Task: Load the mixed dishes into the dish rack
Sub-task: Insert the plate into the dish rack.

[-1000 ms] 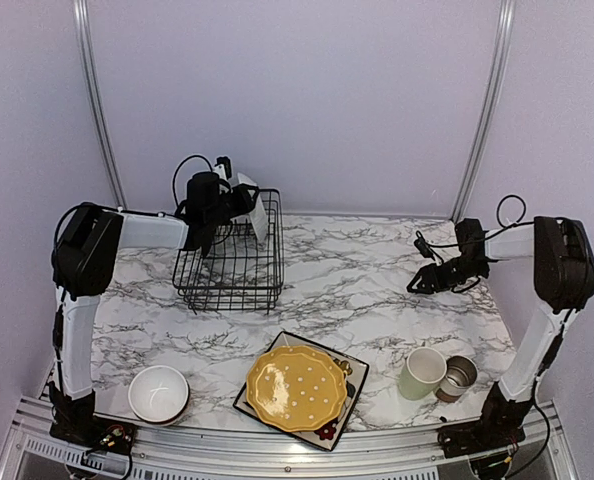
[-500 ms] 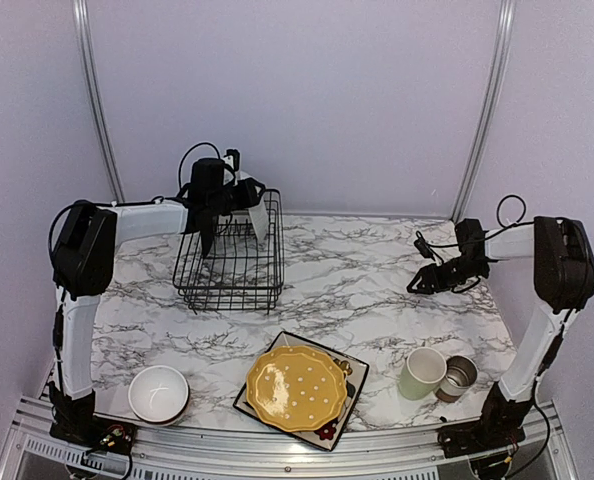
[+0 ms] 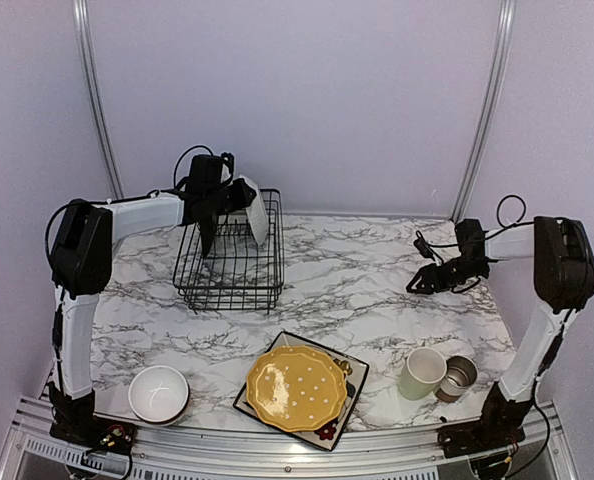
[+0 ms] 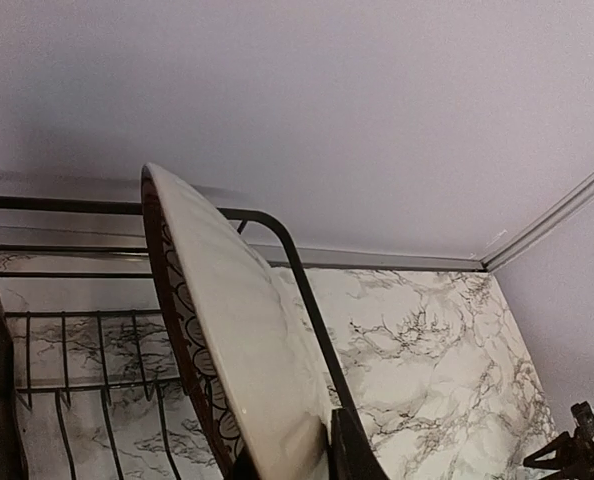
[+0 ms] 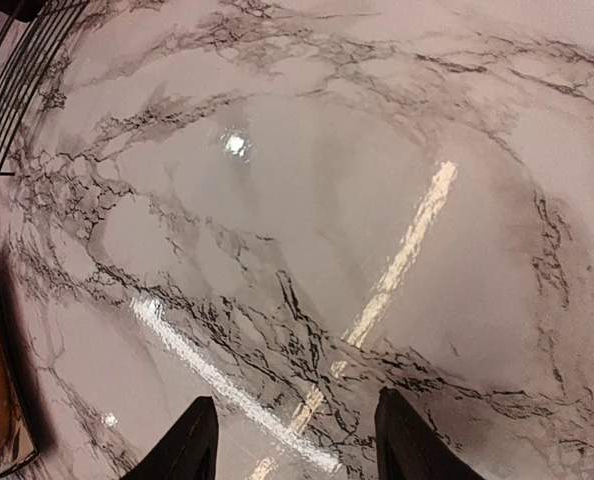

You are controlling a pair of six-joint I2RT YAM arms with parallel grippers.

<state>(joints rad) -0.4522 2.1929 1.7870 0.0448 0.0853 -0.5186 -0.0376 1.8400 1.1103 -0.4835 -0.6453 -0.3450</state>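
Here, outstretched left gripper point(image 4: 292, 462) clamps white dish point(image 4: 237, 340) in dish rack point(image 3: 227, 288); right gripper point(image 5: 295, 400) (held low) gapes.

A plate point(image 3: 257, 212) stands on edge in the dish rack point(image 3: 227, 290), right side. Before the rack: bowl point(image 3: 158, 392) (leftward), scalloped plate point(image 3: 297, 387) on a square plate point(image 3: 353, 380), then mug point(image 3: 421, 372) beside cup point(image 3: 457, 376), rightward.

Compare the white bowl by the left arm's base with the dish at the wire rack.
The white round bowl sits mouth-up on the marble table, untouched; the white dish with a brown patterned inside stands on edge at the black wire rack, its rim in the left pincer. The bowl is near the front edge, the dish far back. Only the bowl is white inside.
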